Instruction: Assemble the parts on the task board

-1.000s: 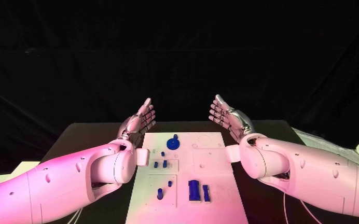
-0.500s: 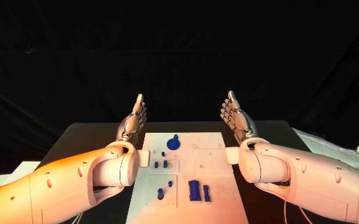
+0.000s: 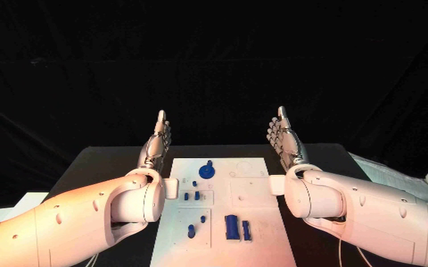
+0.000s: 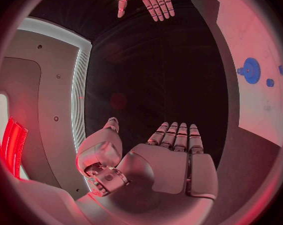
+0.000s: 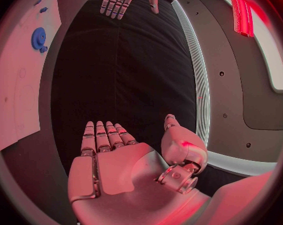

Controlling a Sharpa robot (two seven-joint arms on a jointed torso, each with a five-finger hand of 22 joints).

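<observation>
Two white arms reach forward over the black desk [image 3: 107, 156], one along each side of the white rectangular task board [image 3: 254, 217]. On the left, the silver left hand [image 3: 156, 144] is raised edge-on, fingers straight and close together, pointing up and away past the desk's far edge; it holds nothing. In the left wrist view its palm [image 4: 160, 167] is flat and its thumb stands apart.

Between the arms, the board carries small blue parts: a round blue gear-shaped piece [image 3: 207, 170] near the far end, several short blue pegs [image 3: 191, 196] in the middle, and two taller dark blue blocks [image 3: 236, 227] at the near end. What the pegs are seated in is too small to tell.

On the right, the silver right hand [image 3: 286, 140] mirrors the other, upright, fingers extended and together, empty. The right wrist view shows its open palm [image 5: 116, 167] with the thumb spread aside. Both forearms cover the board's side edges.
</observation>
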